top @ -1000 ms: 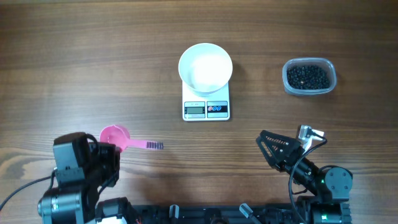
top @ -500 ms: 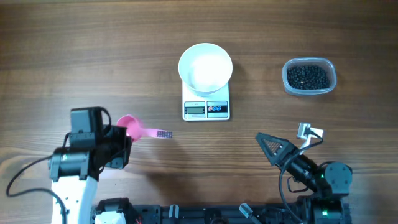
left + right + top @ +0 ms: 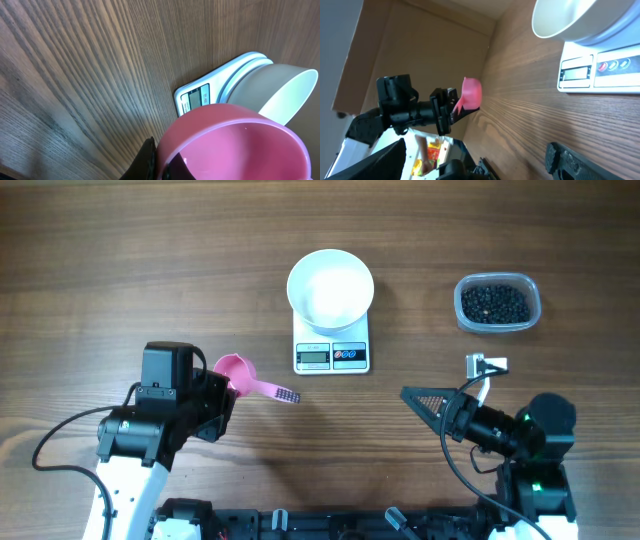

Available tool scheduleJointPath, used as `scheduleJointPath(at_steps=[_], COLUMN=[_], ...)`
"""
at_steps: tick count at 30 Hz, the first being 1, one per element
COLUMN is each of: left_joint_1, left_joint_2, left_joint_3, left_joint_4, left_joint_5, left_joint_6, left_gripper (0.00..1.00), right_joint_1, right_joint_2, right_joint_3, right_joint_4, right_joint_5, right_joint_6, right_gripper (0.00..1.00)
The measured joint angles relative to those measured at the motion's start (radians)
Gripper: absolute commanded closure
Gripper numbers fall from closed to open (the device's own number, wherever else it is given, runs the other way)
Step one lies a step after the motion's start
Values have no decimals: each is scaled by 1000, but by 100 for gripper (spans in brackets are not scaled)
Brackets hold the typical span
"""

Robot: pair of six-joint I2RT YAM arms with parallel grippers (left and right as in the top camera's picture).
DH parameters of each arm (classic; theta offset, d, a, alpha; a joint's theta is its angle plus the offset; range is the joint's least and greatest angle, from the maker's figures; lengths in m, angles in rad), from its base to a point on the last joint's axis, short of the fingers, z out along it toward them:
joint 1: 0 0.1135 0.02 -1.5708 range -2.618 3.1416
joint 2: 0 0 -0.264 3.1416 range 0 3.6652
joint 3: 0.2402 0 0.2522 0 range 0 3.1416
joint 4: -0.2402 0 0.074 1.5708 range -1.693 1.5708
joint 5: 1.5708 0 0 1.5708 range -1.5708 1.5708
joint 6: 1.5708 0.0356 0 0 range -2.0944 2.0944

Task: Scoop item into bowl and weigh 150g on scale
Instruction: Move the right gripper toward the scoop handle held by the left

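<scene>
While both arms sit at the near edge of the wooden table (image 3: 120, 270), the left gripper (image 3: 222, 390) is pinched tight on a pink scoop (image 3: 240, 373). The right wrist view shows the scoop held up off the wood. The right gripper (image 3: 418, 399) has its two fingers spread wide with nothing between them. It points sideways, toward the left gripper.

The white scale (image 3: 332, 356) lies on the table ahead of both grippers. It is ahead and to the right of the left gripper, and ahead and to the left of the right one. Its grey screen and three round buttons are on the side nearest the grippers. The white bowl (image 3: 330, 288) sits on the far part of the scale, past the screen.

The clear plastic tub (image 3: 537, 302) stands ahead of the right gripper and a little to its right, well apart from the left gripper. The small black beans (image 3: 492, 302) are all inside this tub.

The scoop's round cup is right at the left gripper's fingers. Its thin handle sticks out toward the right gripper.
</scene>
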Motion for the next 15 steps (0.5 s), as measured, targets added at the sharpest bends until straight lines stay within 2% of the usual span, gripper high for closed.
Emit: scheduleJointPath(at_steps=[9, 15], left_joint_1=[-5, -5], left_joint_2=[0, 0], left_joint_3=[0, 0], left_joint_4=[0, 0], left_joint_5=[0, 0], left_joint_6=[-8, -8], left_gripper=[96, 96], right_joint_1=[0, 5], right_joint_2=[47, 48], right_joint_3=[99, 142], right_joint_4=[-56, -270], right_joint_5=[-14, 61], right_joint_6=[-34, -154], right_gripper=[8, 8])
